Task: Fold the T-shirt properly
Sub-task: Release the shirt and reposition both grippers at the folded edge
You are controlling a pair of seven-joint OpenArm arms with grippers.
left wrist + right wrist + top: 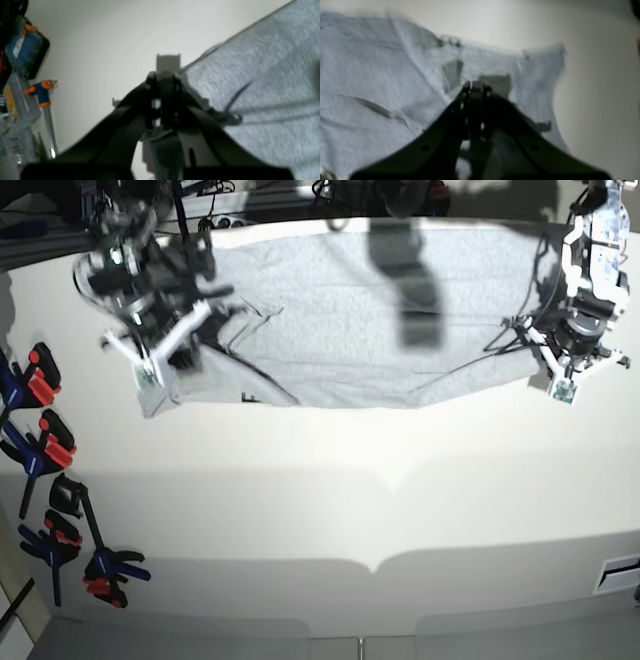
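Note:
The light grey T-shirt (340,330) lies spread across the far part of the white table, plain side up, with a bit of black lettering at its near edge. My right gripper (165,365) is at the shirt's left end. In the right wrist view it (475,87) is shut over the wrinkled cloth (382,82), with fabric seeming to hang between the fingers. My left gripper (548,358) is at the shirt's right end. In the left wrist view it (163,77) is shut, with a strip of grey cloth below the tips and the shirt (262,80) stretching away to the right.
Several black, red and blue clamps (45,445) lie along the table's left edge. A blue and orange clamp (41,90) and a blue case (25,42) show at the left of the left wrist view. Bare white table (330,510) fills the near half.

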